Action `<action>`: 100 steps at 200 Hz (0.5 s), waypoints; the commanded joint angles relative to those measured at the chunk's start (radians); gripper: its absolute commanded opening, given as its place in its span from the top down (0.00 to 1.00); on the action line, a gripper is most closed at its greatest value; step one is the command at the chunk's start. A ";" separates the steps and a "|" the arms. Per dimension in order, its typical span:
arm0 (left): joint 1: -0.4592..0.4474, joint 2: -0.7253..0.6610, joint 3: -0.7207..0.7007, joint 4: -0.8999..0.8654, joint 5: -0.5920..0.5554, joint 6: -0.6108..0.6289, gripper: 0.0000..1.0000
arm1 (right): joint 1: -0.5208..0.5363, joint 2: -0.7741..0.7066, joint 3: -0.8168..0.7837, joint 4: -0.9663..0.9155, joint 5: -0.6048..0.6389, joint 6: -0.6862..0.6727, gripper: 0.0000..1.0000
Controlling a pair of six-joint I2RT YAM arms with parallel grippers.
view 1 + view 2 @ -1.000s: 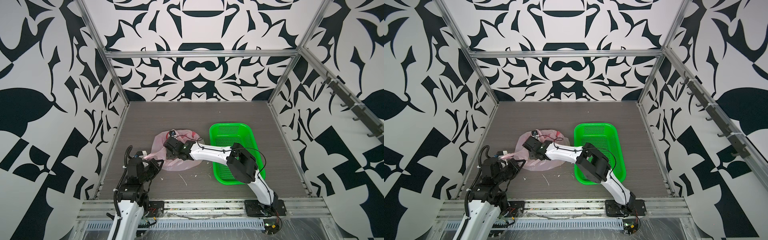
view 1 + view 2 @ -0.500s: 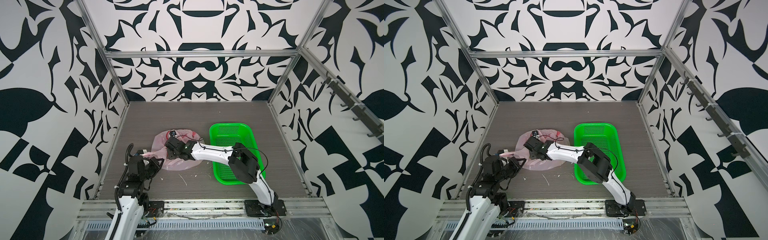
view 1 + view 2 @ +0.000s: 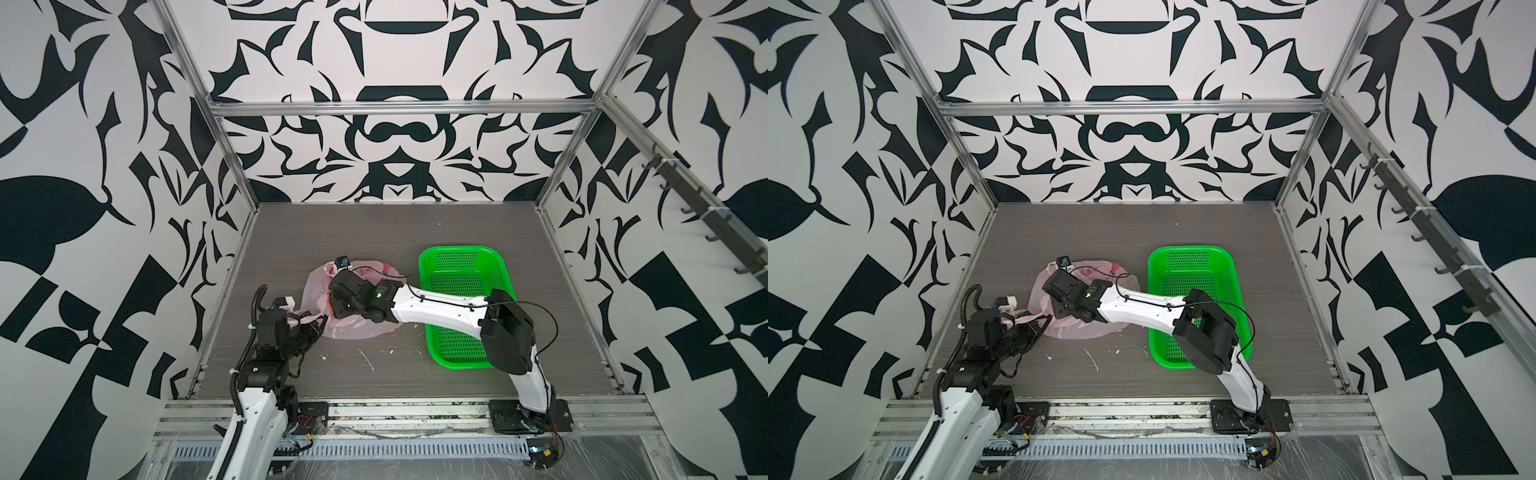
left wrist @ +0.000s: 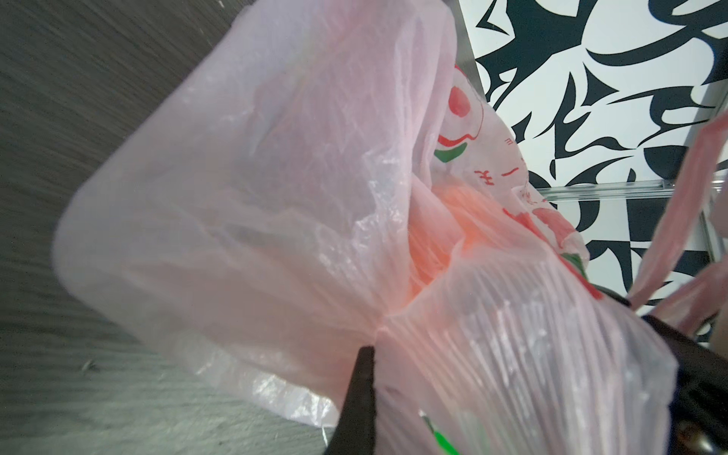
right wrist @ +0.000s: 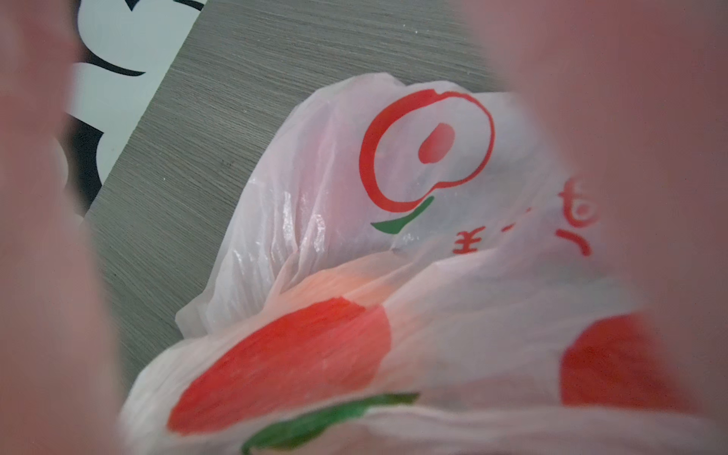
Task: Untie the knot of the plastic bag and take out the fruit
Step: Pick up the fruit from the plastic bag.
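The pale-pink plastic bag [image 3: 365, 329] [image 3: 1088, 331] lies left of centre on the grey table, crumpled, with red and green print. My left gripper [image 3: 318, 326] is at the bag's near-left edge, shut on a pinch of its film [image 4: 394, 331]; one dark finger [image 4: 362, 394] shows against it. My right gripper [image 3: 334, 305] reaches over the bag from the right, its fingers buried in film. Blurred pink film frames the right wrist view, and bag folds [image 5: 335, 177] fill it. An orange glow [image 4: 433, 236] shows through the film. A loose pink handle strip [image 4: 677, 189] hangs beside it. I cannot make out the knot.
A green perforated basket [image 3: 457, 257] [image 3: 1192, 252] stands right of the bag, and the right arm's elbow crosses its near end. White scraps [image 3: 368, 359] lie on the table in front of the bag. Patterned walls and metal rails close in the table.
My left gripper has edged a little to the right with the bag's edge still in it. The right arm's elbow has swung to the right, its gripper still at the bag.
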State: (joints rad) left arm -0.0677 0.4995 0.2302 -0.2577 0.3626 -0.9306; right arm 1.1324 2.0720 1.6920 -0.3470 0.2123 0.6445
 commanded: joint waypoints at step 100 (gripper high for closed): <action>0.001 0.049 0.066 0.079 -0.022 0.005 1.00 | 0.017 -0.140 -0.016 -0.036 -0.067 -0.052 0.85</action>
State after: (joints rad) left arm -0.0677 0.5323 0.2527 -0.2287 0.3550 -0.9310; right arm 1.1400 1.9991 1.6852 -0.3779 0.1856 0.6128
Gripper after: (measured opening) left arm 0.051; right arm 0.548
